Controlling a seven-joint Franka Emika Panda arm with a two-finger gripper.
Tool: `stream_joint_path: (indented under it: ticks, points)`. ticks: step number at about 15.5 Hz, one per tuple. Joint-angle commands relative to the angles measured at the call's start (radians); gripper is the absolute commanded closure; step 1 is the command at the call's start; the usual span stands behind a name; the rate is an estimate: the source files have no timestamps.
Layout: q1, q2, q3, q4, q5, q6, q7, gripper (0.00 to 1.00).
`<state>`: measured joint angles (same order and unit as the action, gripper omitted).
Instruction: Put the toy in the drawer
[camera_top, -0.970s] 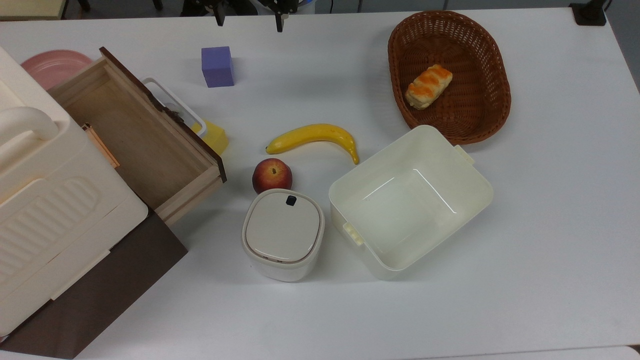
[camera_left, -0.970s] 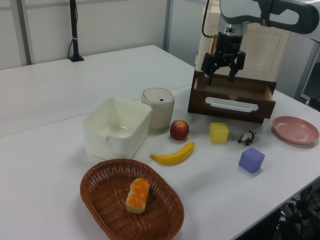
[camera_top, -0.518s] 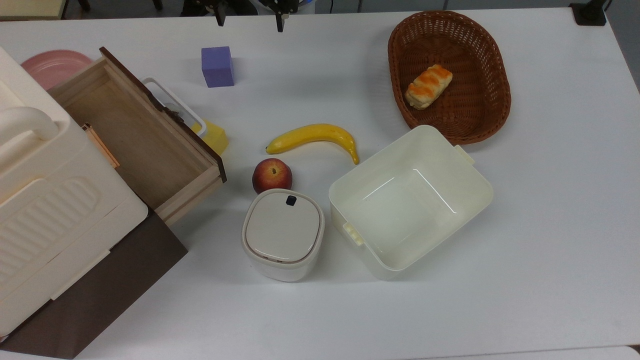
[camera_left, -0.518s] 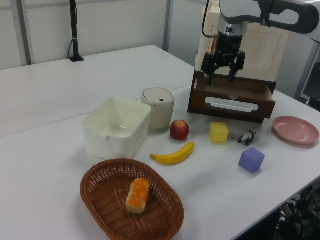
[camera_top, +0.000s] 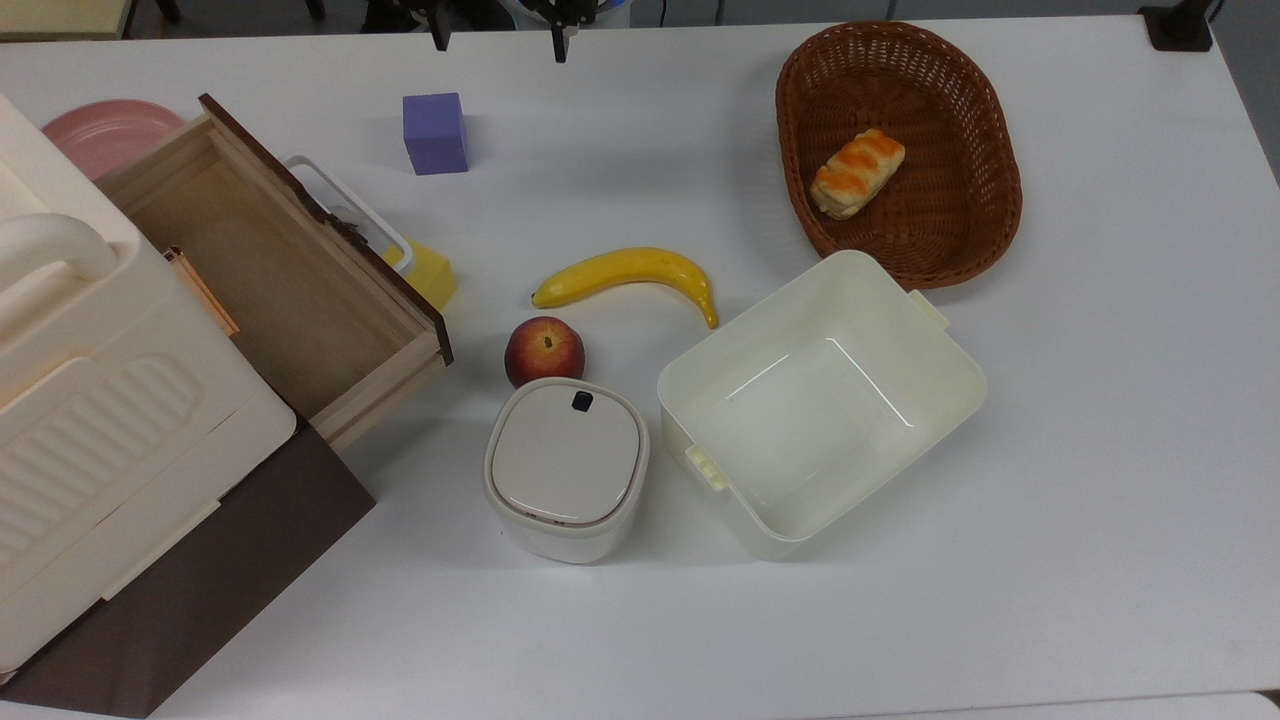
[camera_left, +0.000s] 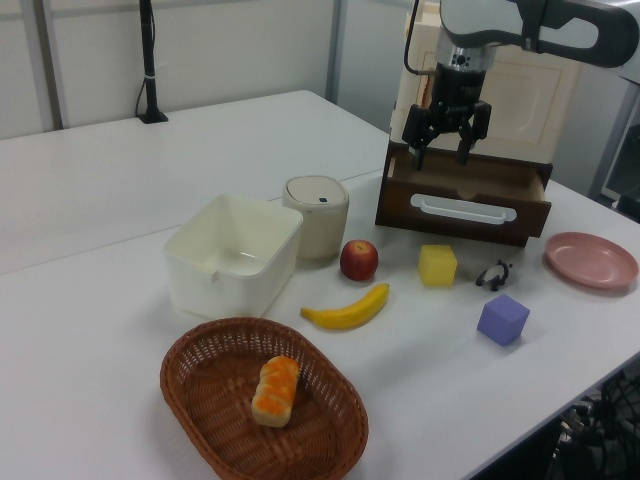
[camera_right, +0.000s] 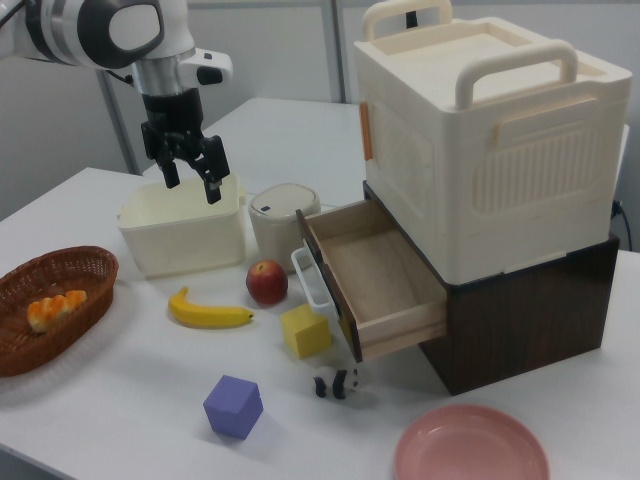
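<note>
The toy (camera_left: 493, 274), a tiny black-and-white panda, stands on the table between the yellow cube (camera_left: 437, 265) and the pink plate (camera_left: 590, 260); in the right view the toy (camera_right: 337, 384) is just in front of the drawer's corner. The drawer (camera_top: 260, 270) is pulled out, its light wood inside bare, with a dark front panel and white handle (camera_left: 463, 208). My gripper (camera_left: 445, 140) hangs high in the air, open, nothing between its fingers. In the right view the gripper (camera_right: 190, 172) shows against the cream tub, far from the toy.
A purple cube (camera_top: 435, 133), banana (camera_top: 625, 275), apple (camera_top: 544, 350), lidded white bin (camera_top: 566, 468) and cream tub (camera_top: 820, 400) lie mid-table. A wicker basket (camera_top: 960, 230) holds a bread roll (camera_top: 857, 172). A big cream box (camera_right: 480, 130) sits on top of the drawer cabinet.
</note>
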<state>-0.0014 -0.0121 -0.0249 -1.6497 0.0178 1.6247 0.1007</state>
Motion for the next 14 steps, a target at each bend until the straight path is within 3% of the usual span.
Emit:
stream_joint_path:
  ticks: [1, 5, 10, 14]
  points:
    - [0.011, -0.078, -0.013, -0.074, 0.036, 0.017, -0.004, 0.00]
    - [0.069, -0.204, -0.124, -0.228, 0.079, 0.150, 0.098, 0.00]
    - [0.075, -0.276, -0.132, -0.395, 0.068, 0.283, 0.243, 0.00]
    - [0.078, -0.284, -0.132, -0.499, 0.005, 0.403, 0.338, 0.00]
